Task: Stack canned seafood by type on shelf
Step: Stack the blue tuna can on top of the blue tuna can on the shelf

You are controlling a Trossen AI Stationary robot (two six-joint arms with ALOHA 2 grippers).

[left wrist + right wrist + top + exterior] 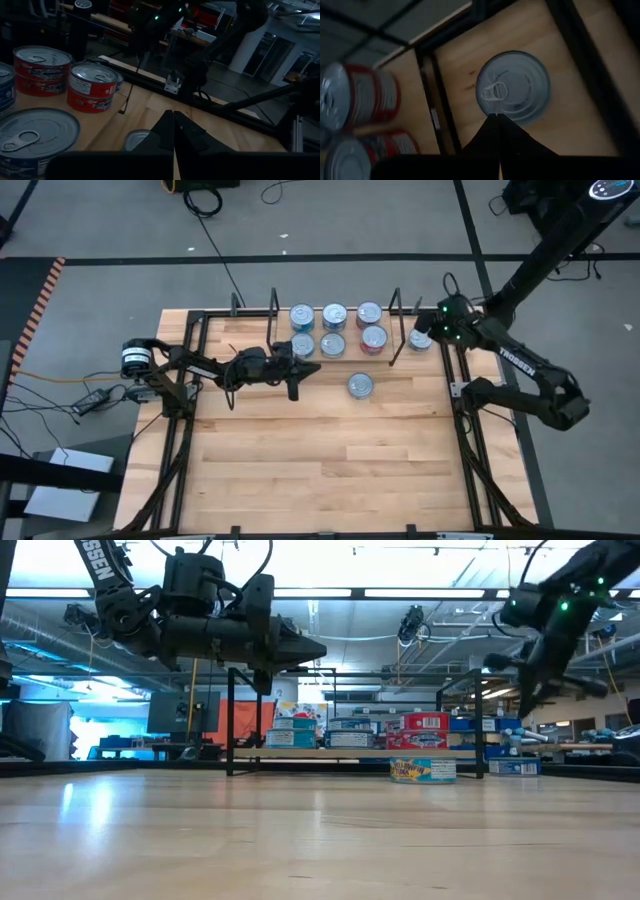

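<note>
Both sets of jaws are pressed shut with nothing between them, as far as I can see from my station. On the left arm, the gripper (pixel 304 368) hangs above the light wooden bench (pixel 320 470), just beside the left end of the shelf, pointing toward the cans; its two dark fingers (pixel 172 131) meet in a tight seam in the left wrist view. On the right arm, the gripper (pixel 422 338) hovers above a lone flat round tin with a silver pull-tab lid (pixel 513 92), which sits outside the right black wire upright (pixel 397 305), and its fingertips close to a point over that lid without my being able to tell whether they touch it. Between the thin black wire uprights, on the pale wooden shelf section (pixel 335 360), I count six small silver-lidded seafood tins (pixel 333 316) in two rows of three: the left column shows blue labels, the middle one looks blue or teal, and the right column carries red labels (pixel 425 722). From the low view these stand two high in places, the red pair clearly stacked. One more tin, with a yellow and blue side label (pixel 360 386), sits alone on the bench in front of the shelf, apart from the rows and from both grippers.
</note>
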